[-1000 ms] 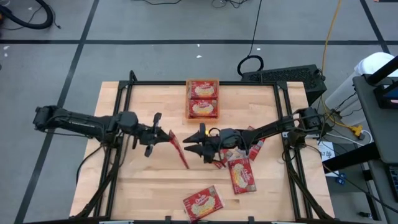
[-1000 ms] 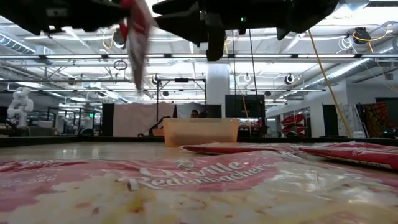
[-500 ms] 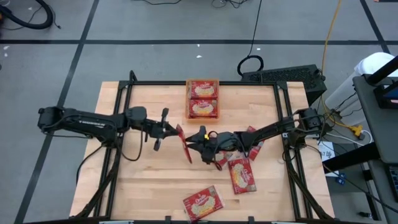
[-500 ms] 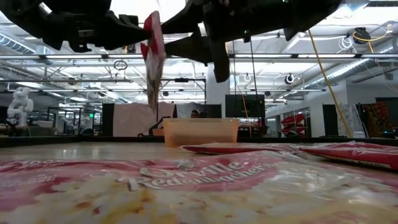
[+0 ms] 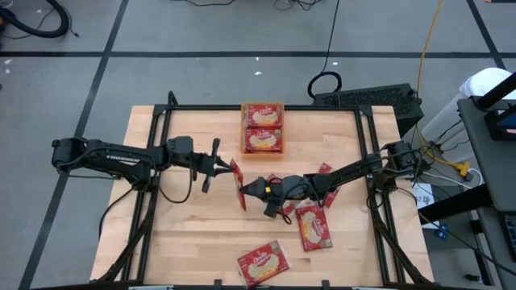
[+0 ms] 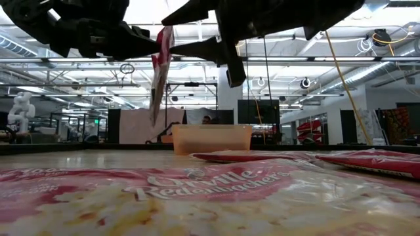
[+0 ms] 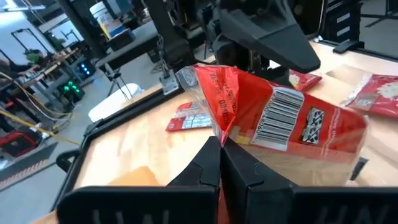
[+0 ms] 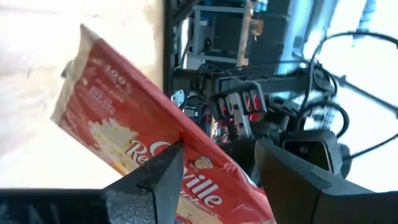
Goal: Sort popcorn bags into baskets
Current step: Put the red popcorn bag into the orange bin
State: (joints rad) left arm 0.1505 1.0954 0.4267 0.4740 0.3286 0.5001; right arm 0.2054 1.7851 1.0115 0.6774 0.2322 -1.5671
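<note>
My left gripper [image 5: 228, 168] is shut on a red popcorn bag [image 5: 239, 187] and holds it on edge in the air over the table's middle. The left wrist view shows the bag's barcode back [image 7: 280, 124]. The right wrist view shows its printed front [image 8: 124, 106]. My right gripper [image 5: 248, 191] is open and faces the bag from the table's right. Its fingers [image 8: 155, 177] stand on either side of the bag's upper part. The orange tray [image 5: 244, 129] sits at the far edge with two bags in it. My left gripper [image 7: 221, 146] pinches the bag between its two fingers at a crumpled edge near the upper sealed end [image 7: 219, 121], coming level from the table's left. The bag [image 6: 159, 72] hangs below the fingers, lifted clear of the table. My right gripper: I cannot tell whether its fingers touch the bag.
More red bags lie on the table: a heap under the right arm [image 5: 326, 179], one right of centre [image 5: 312, 226], and one at the near edge [image 5: 262, 263] that fills the low view's foreground [image 6: 197, 196]. A black frame rail [image 5: 161, 201] borders the table.
My left gripper has moved toward the table's right, carrying the hanging bag with it, until the bag stands between my right gripper's open fingers. The bag has stayed clear of the table throughout.
</note>
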